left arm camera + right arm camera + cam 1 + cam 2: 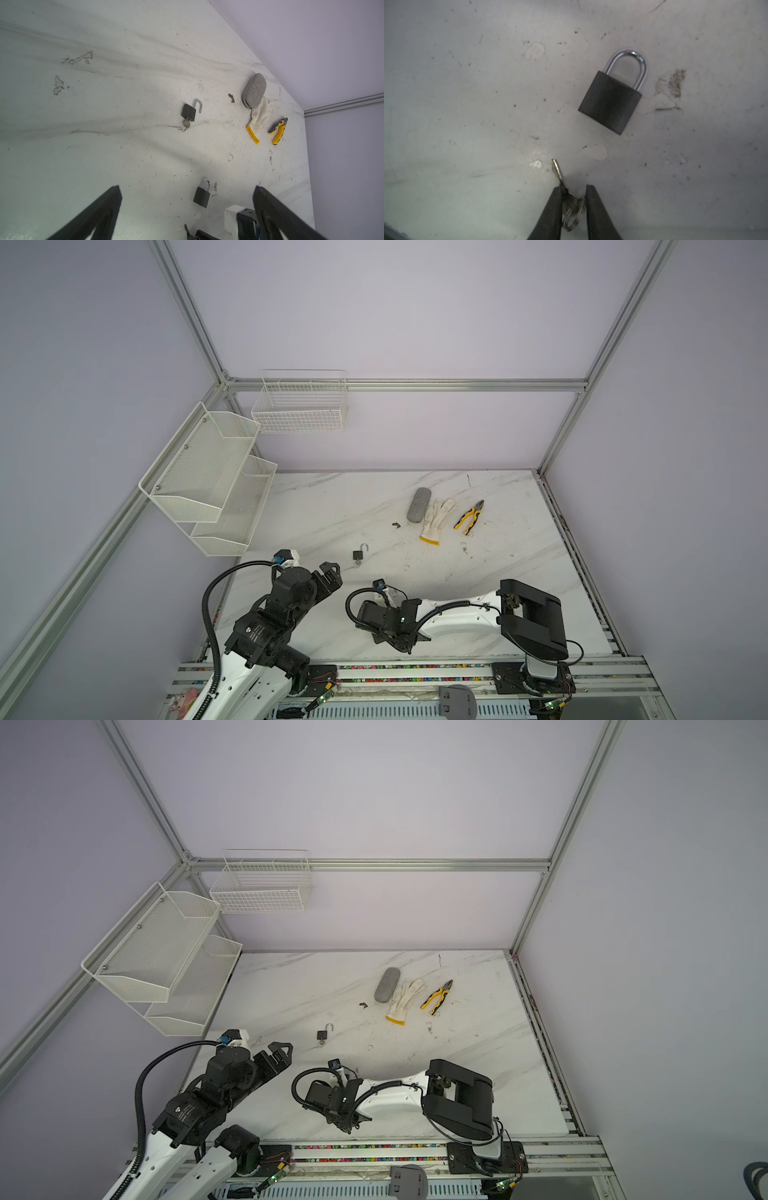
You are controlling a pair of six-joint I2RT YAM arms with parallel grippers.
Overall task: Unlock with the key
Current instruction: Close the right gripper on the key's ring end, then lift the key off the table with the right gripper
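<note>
Our right jaws narrowly flank the bow of the key (558,172), grip unsure; its blade points ahead; the shut padlock (609,104) lies beyond, off to one side; left jaws wide.

In both top views the right arm (457,618) hides the closed padlock (610,101) and the key (557,170) just beside it. Close up, 1 finger (550,214) of the right gripper (574,187) half covers the key's bow; whether the key is pinched cannot be told.
</note>
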